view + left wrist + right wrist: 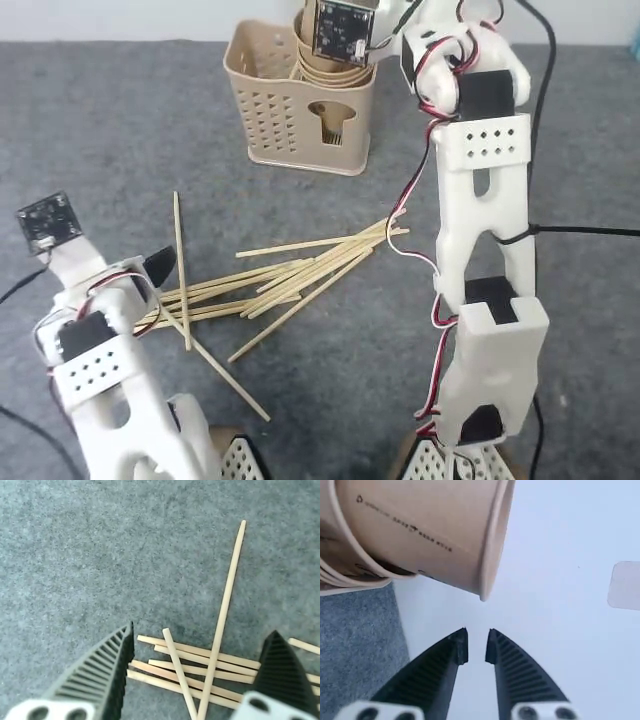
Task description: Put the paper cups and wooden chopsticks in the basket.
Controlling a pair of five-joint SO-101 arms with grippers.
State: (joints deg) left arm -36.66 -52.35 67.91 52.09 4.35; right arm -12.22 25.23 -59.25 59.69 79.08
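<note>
Left pincer (202, 629) is wide open, empty, low over the wooden chopsticks (300, 275), which are piled loose on the grey bench (100, 150); a few strays cross the pile. Paper cups (330, 72) are stacked in the basket (300, 120). Right pincer (476, 631) is beside the cups, slightly parted, holding nothing.

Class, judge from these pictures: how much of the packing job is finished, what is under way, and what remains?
Done: the stacked tan paper cups sit in the beige perforated plastic basket; the right claw holds nothing. In hand: the left claw is open over the pale wooden chopsticks, gripping none. Left: every chopstick lies on the grey mat.
</note>
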